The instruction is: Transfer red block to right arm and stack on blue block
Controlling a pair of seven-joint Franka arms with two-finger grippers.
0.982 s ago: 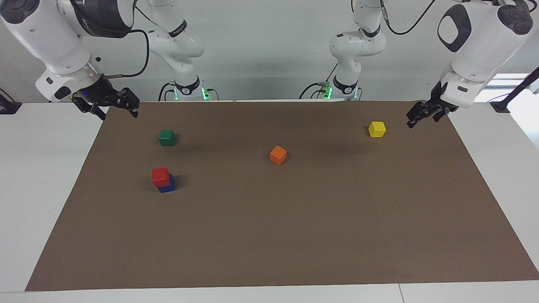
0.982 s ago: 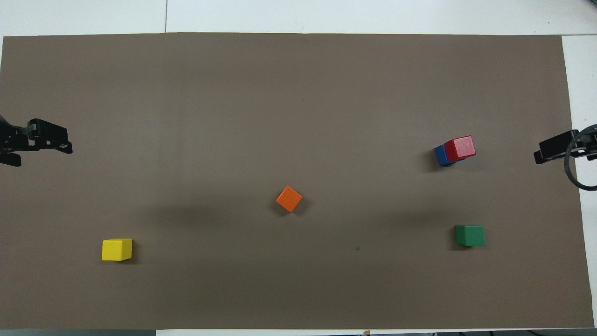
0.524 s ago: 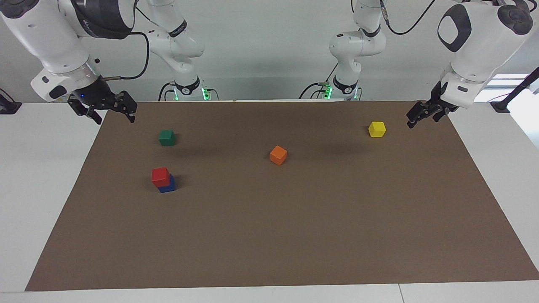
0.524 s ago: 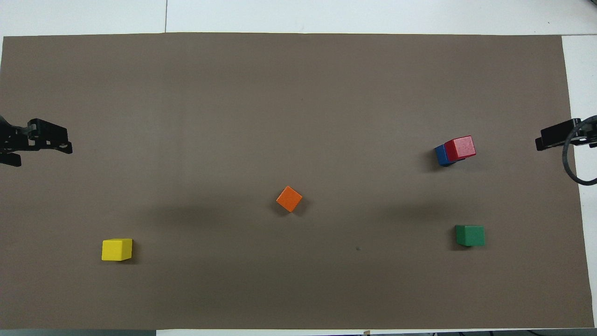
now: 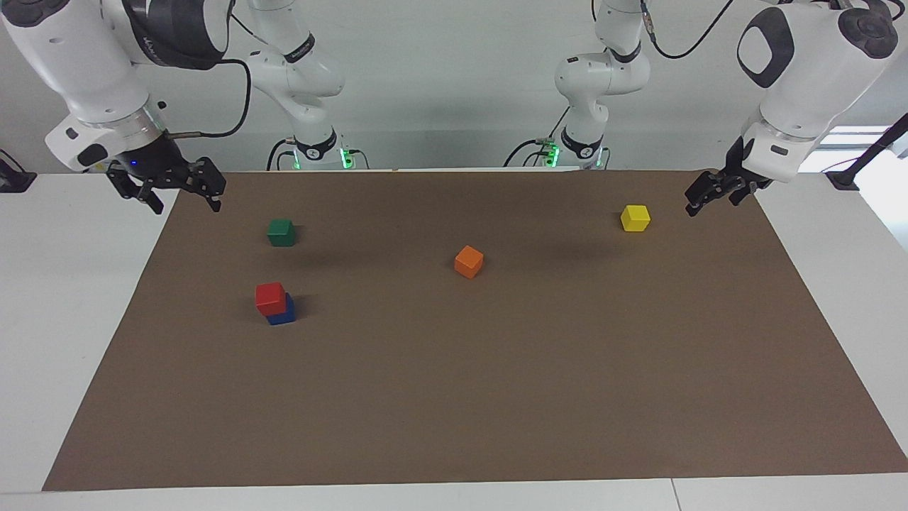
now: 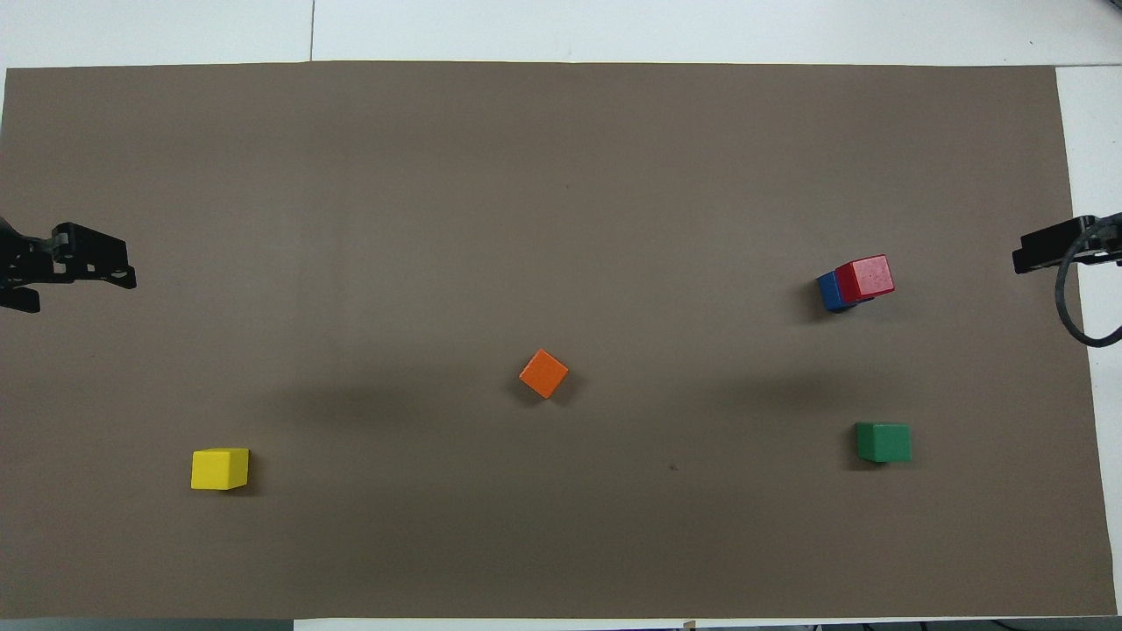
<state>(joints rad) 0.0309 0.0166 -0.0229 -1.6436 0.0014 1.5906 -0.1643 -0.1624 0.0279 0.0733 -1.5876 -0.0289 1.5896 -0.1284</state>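
The red block (image 5: 270, 298) (image 6: 864, 277) sits on top of the blue block (image 5: 284, 314) (image 6: 827, 291), slightly offset, toward the right arm's end of the brown mat. My right gripper (image 5: 184, 202) (image 6: 1027, 256) hangs open and empty over the mat's edge at that end, well apart from the stack. My left gripper (image 5: 699, 204) (image 6: 83, 296) waits open and empty over the mat's edge at the left arm's end, beside the yellow cube.
A green cube (image 5: 281, 232) lies nearer to the robots than the stack. An orange cube (image 5: 469, 261) rests mid-mat. A yellow cube (image 5: 635, 218) sits toward the left arm's end. The brown mat (image 5: 496, 397) covers most of the white table.
My right gripper has drifted outward toward its end of the table, away from the stack. The left arm and all cubes have stayed put.
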